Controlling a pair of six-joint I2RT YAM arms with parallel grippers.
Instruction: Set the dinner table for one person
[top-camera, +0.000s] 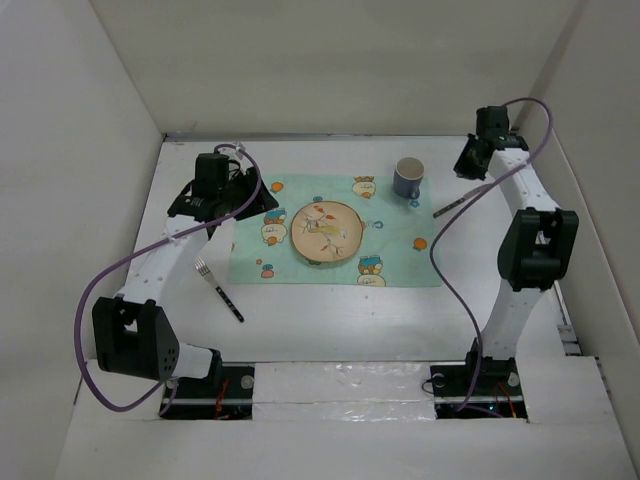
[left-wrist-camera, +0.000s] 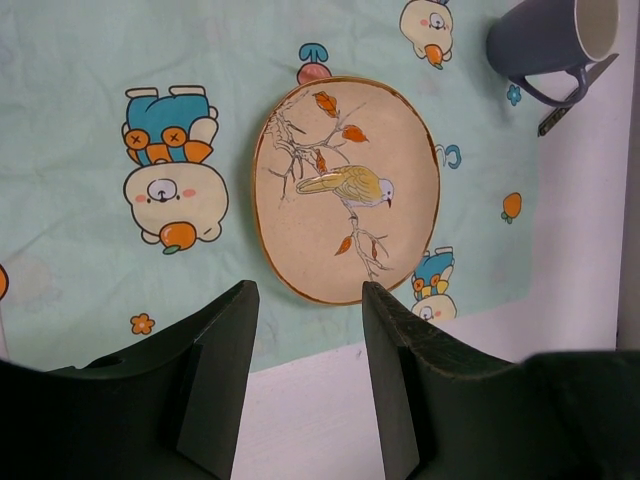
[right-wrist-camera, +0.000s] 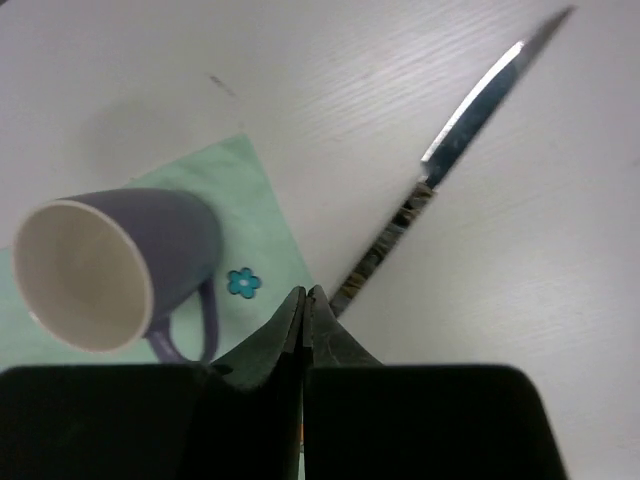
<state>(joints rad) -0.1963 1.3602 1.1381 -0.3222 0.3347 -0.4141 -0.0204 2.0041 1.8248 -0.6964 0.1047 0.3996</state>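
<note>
On the white dinner table (top-camera: 330, 315) lies a mint-green cartoon mat (top-camera: 400, 250). A tan plate with a bird (top-camera: 326, 231) sits at the mat's middle; it also shows in the left wrist view (left-wrist-camera: 345, 190). A blue-grey mug (top-camera: 408, 178) stands on the mat's far right corner. A knife (top-camera: 456, 204) lies on the table right of the mat. A fork (top-camera: 218, 289) lies left of the mat. My left gripper (left-wrist-camera: 305, 300) is open and empty, above the mat's left edge. My right gripper (right-wrist-camera: 305, 295) is shut and empty, above the knife (right-wrist-camera: 440, 170) and beside the mug (right-wrist-camera: 110, 265).
White walls (top-camera: 90, 150) stand close on the left, back and right of the table. Purple cables (top-camera: 120, 290) loop off both arms. The arm bases (top-camera: 340, 385) sit at the near edge.
</note>
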